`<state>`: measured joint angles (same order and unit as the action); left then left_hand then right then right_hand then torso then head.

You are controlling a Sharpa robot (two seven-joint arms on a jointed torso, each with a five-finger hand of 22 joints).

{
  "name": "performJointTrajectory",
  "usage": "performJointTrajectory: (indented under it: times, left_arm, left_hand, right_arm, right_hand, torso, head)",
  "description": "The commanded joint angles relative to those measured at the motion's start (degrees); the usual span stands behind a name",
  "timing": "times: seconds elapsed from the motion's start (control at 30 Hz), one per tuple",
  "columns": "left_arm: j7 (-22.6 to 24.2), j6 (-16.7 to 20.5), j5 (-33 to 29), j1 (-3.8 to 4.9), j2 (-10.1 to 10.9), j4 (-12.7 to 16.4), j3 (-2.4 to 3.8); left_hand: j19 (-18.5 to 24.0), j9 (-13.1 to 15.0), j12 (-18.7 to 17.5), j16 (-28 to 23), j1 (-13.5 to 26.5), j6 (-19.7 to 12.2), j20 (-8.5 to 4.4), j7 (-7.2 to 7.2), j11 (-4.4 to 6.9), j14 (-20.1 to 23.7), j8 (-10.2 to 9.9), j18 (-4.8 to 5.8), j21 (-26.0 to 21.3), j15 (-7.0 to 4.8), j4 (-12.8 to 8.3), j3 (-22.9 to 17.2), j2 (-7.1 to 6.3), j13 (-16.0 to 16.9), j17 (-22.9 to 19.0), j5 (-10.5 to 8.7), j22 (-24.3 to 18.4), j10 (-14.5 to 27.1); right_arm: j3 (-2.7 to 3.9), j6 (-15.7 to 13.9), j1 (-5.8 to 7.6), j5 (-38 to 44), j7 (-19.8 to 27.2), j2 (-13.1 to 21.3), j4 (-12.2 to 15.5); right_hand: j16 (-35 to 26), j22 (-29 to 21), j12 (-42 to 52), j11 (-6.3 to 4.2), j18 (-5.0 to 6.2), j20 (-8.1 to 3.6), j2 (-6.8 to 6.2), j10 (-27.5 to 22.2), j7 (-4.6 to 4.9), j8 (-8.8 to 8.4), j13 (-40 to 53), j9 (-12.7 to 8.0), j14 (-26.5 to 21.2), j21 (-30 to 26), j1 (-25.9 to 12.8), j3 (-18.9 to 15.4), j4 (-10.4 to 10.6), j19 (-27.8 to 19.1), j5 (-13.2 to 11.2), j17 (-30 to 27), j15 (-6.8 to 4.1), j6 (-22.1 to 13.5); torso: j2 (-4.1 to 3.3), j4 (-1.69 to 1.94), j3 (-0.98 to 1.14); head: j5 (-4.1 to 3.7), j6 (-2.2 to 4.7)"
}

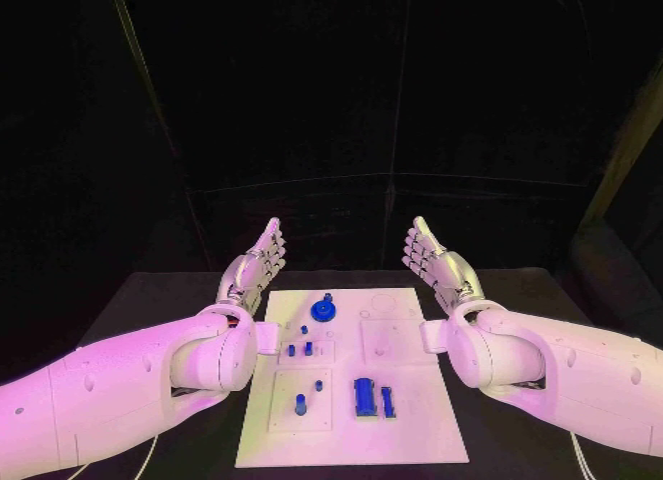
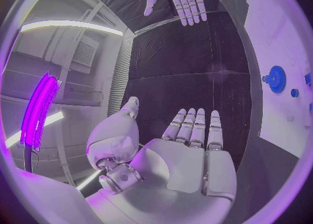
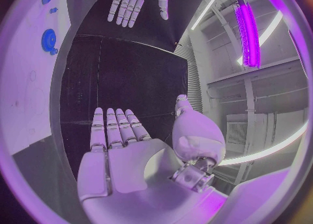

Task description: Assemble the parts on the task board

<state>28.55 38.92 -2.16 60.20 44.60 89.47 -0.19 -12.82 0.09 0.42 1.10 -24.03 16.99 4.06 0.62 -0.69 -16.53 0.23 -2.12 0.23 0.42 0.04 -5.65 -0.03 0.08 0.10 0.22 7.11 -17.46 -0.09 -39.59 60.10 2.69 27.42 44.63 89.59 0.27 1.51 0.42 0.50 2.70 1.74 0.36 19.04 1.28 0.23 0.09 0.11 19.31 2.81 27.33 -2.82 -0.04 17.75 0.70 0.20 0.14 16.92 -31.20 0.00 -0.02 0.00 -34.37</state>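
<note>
The fingers of the left hand (image 1: 255, 268) are straight and together, holding nothing; it hovers flat and upright just off the far left corner of the task board (image 1: 418, 440). The right hand (image 1: 444, 268) mirrors it at the far right corner, fingers extended and likewise empty. Between them the board lies flat in the middle of the black table (image 1: 158, 295). On it a blue gear (image 1: 324, 308) sits at the far end. Small blue pegs (image 1: 300, 349) stand left of centre, another peg (image 1: 300, 404) is nearer, and two larger blue blocks (image 1: 372, 398) rest near the front. With neither hand touching a part, I judge that assembly is at its start or paused. Whether any peg is fully seated is too small to tell, and the arms hide the board's side edges.
</note>
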Motion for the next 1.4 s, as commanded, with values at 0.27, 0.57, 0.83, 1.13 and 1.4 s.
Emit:
performJointTrajectory:
  times: [0.27, 0.57, 0.83, 1.13, 1.4]
  left_arm:
    - [1.24, 5.2, 2.16, -0.04, 0.09, 0.48, 0.19]
    - [1.24, 5.2, 2.16, -0.04, 0.09, 0.48, 0.19]
    - [1.24, 5.2, 2.16, -0.04, 0.09, 0.48, 0.19]
    - [1.24, 5.2, 2.16, -0.04, 0.09, 0.48, 0.19]
    - [1.24, 5.2, 2.16, -0.04, 0.09, 0.48, 0.19]
  left_hand:
    - [6.13, -0.09, -0.42, -1.1, 11.7, -8.3, -4.06, -0.62, 0.69, 8.04, -0.23, 2.12, -0.23, -0.42, -0.04, 5.65, 0.03, -0.08, -0.1, -0.22, -7.11, 8.53]
    - [8.14, -0.09, -0.42, -1.1, 15.62, -11.07, -4.06, -0.62, 0.69, 10.76, -0.23, 2.12, -0.23, -0.42, -0.04, 5.65, 0.03, -0.08, -0.1, -0.22, -7.11, 11.38]
    - [12.82, -0.09, -0.42, -1.1, 17.81, -12.53, -4.06, -0.62, 0.69, 12.26, -0.23, 2.12, -0.23, -0.42, -0.04, 5.65, 0.03, -0.08, -0.1, -0.22, -7.11, 12.81]
    - [12.82, -0.09, -0.42, -1.1, 24.03, -16.99, -4.06, -0.62, 0.69, 16.53, -0.23, 2.12, -0.23, -0.42, -0.04, 5.65, 0.03, -0.08, -0.1, -0.22, -7.11, 17.46]
    - [12.82, -0.09, -0.42, -1.1, 24.03, -16.99, -4.06, -0.62, 0.69, 16.53, -0.23, 2.12, -0.23, -0.42, -0.04, 5.65, 0.03, -0.08, -0.1, -0.22, -7.11, 17.46]
  right_arm:
    - [0.09, -4.53, 0.06, -2.69, 2.37, 0.07, 0.36]
    - [0.09, -4.53, 0.06, -2.69, 2.37, 0.07, 0.36]
    - [0.09, -4.53, 0.06, -2.69, 2.37, 0.07, 0.36]
    - [0.09, -4.53, 0.06, -2.69, 2.37, 0.07, 0.36]
    - [0.09, -4.53, 0.06, -2.69, 2.37, 0.07, 0.36]
  right_hand:
    - [-0.27, -1.51, -0.42, -0.5, -2.7, -1.74, -0.36, -9.21, -1.28, -0.23, -0.09, -0.11, -9.4, -2.81, -13.26, 2.82, 0.04, -8.62, -0.7, -0.2, -0.14, -8.24]
    - [-0.27, -1.51, -0.42, -0.5, -2.7, -1.74, -0.36, -12.27, -1.28, -0.23, -0.09, -0.11, -12.5, -2.81, -17.7, 2.82, 0.04, -11.48, -0.7, -0.2, -0.14, -11.0]
    - [-0.27, -1.51, -0.42, -0.5, -2.7, -1.74, -0.36, -13.98, -1.28, -0.23, -0.09, -0.11, -14.33, -2.81, -20.35, 2.82, 0.04, -13.09, -0.7, -0.2, -0.14, -12.51]
    - [-0.27, -1.51, -0.42, -0.5, -2.7, -1.74, -0.36, -19.04, -1.28, -0.23, -0.09, -0.11, -19.31, -2.81, -27.33, 2.82, 0.04, -17.75, -0.7, -0.2, -0.14, -16.92]
    - [-0.27, -1.51, -0.42, -0.5, -2.7, -1.74, -0.36, -19.04, -1.28, -0.23, -0.09, -0.11, -19.31, -2.81, -27.33, 2.82, 0.04, -17.75, -0.7, -0.2, -0.14, -16.92]
  torso:
    - [0.02, 0.0, 0.02]
    - [0.02, 0.0, 0.02]
    - [0.02, 0.0, 0.02]
    - [0.02, 0.0, 0.02]
    - [0.02, 0.0, 0.02]
  head:
    - [0.0, -0.01]
    - [0.0, -0.01]
    - [0.0, -0.01]
    - [0.0, -0.01]
    - [0.0, -0.01]
